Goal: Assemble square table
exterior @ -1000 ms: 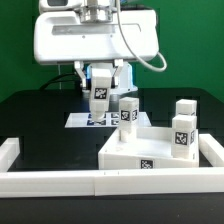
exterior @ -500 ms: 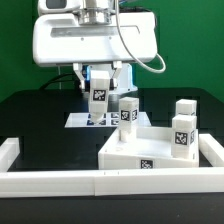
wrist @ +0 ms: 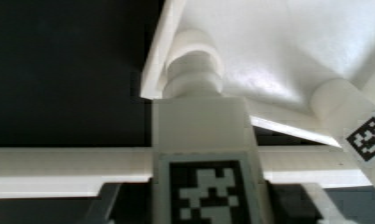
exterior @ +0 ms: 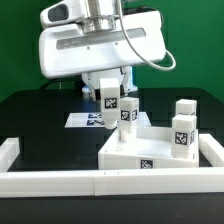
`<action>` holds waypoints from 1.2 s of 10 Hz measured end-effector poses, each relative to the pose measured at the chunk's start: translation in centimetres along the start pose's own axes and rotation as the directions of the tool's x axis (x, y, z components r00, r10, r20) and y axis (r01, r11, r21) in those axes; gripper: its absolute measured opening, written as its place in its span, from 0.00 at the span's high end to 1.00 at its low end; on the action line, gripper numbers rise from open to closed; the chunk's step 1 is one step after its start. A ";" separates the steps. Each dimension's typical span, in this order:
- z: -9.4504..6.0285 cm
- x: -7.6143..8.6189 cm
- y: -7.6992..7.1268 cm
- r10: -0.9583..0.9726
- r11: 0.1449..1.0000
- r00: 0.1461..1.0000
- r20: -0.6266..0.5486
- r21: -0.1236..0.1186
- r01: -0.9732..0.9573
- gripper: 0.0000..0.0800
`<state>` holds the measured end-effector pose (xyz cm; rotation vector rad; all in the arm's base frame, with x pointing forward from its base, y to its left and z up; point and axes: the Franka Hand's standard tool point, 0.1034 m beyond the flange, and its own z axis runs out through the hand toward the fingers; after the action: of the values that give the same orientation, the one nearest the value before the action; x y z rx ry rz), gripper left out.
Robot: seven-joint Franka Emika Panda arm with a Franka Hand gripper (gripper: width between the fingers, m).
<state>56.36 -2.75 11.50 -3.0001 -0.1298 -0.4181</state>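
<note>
Gripping a small white tagged plastic leg block [exterior: 108, 101] between its partly closed fingers, the two-finger gripper [exterior: 108, 88] holds that block upright above the large white square plastic tabletop slab [exterior: 150, 152]. Smooth and matte, the slab has a raised rim and lies on the black table [exterior: 40, 125] inside the long white border rails [exterior: 60, 180]. Three more square-sided leg blocks stand on it: [exterior: 127, 113], [exterior: 186, 110], [exterior: 181, 137]. Behind lies the flat marker board [exterior: 82, 120].

Lab: tagged parts, marker board [exterior: 88, 119]
</note>
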 end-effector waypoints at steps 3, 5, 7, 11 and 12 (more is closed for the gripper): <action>0.3 0.1 0.3 -0.007 1.000 1.000 -0.013 -0.021 0.007 0.64; 0.3 0.0 0.3 -0.007 1.000 1.000 -0.012 -0.021 0.007 0.64; 0.4 -0.1 0.3 -0.002 1.000 1.000 -0.013 -0.023 0.002 0.64; 1.8 0.2 1.5 -0.024 0.999 1.000 -0.016 -0.031 0.024 0.64; 1.7 0.2 2.0 -0.023 0.998 0.999 -0.039 -0.057 0.021 0.64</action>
<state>57.24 -4.53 9.71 -3.0460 -0.1499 -0.4906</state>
